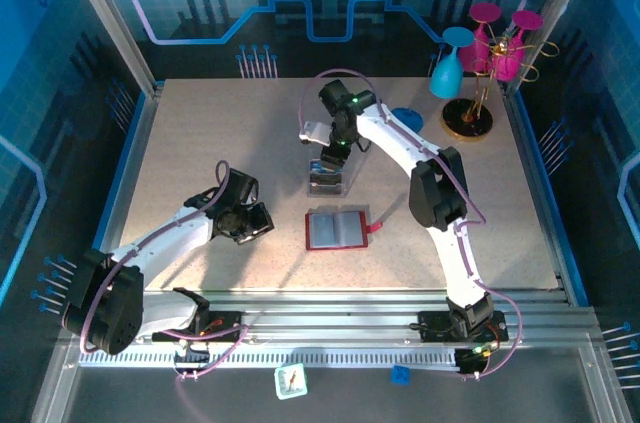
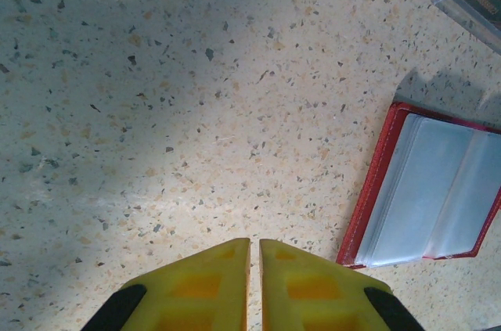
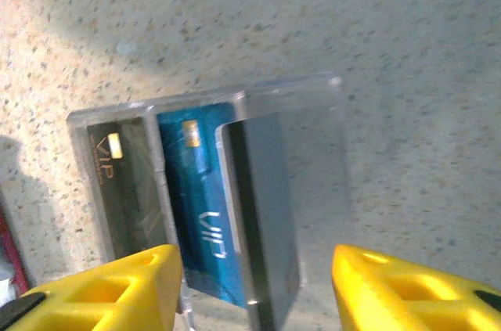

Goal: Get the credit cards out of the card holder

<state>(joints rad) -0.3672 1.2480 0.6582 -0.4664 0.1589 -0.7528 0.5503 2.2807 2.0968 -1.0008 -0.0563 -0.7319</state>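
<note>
**Cards in the box, wallet lying open**

The clear box (image 3: 305, 84) holds three cards (image 3: 196, 206): a black one in one compartment, with a blue one and a tilted dark grey one next to it. The right gripper (image 3: 254, 268) hovers over the box, fingers well apart and clamping nothing. The red wallet (image 1: 337, 230) lies open on the table (image 1: 200, 143), pale pockets up, near the box but apart from it. Bare table spreads to its left, where the left gripper (image 2: 254, 249) sits with its fingers pressed together. The right wrist view shows "VIP" on the cards. The top view shows the layout.
</note>
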